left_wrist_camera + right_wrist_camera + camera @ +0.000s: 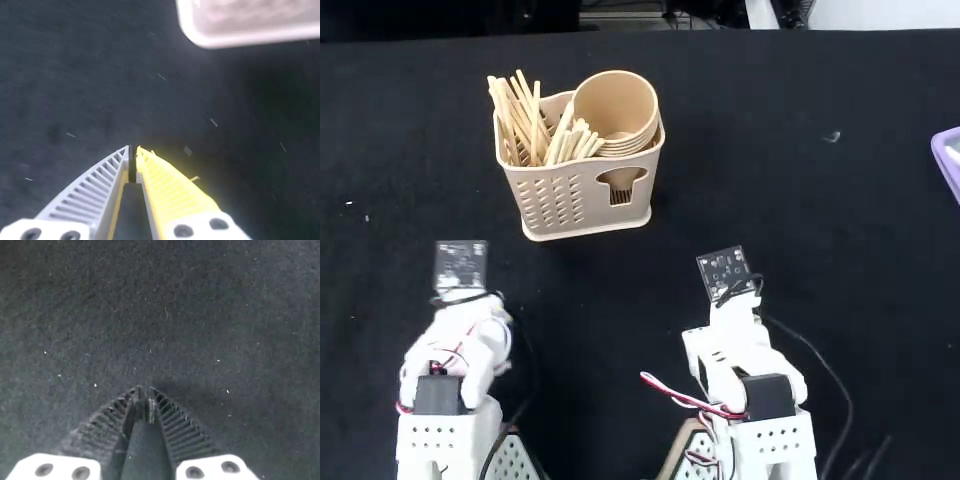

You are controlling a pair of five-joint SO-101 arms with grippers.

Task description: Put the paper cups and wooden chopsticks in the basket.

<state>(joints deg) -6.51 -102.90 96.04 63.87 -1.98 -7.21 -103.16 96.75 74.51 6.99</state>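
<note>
High view: basket (pixel 582 190) stands on the black table (pixel 800 220), far side of both arms; paper cups (pixel 616 108) nested in its right half, wooden chopsticks (pixel 525 122) bundled in its left half, fanning up and out over the rim; task looks finished. Left arm (pixel 455 350) and right arm (pixel 740 365) sit folded at the near edge, well apart from the basket. Risk, as I judge it: the leaning chopsticks could spill if an arm swings forward and knocks the basket. A purple object (pixel 948 160) pokes in at the right edge. No brand or label legible; marks on the wrist boards are too small to read.

Left wrist view: left pincer (pixel 134 152) closed, tips meeting, holding nothing; pale basket corner (pixel 250 37) ahead; no writing.

Right wrist view: right pincer (pixel 145 394) closed, holding nothing, over bare table (pixel 160 315); no writing.
</note>
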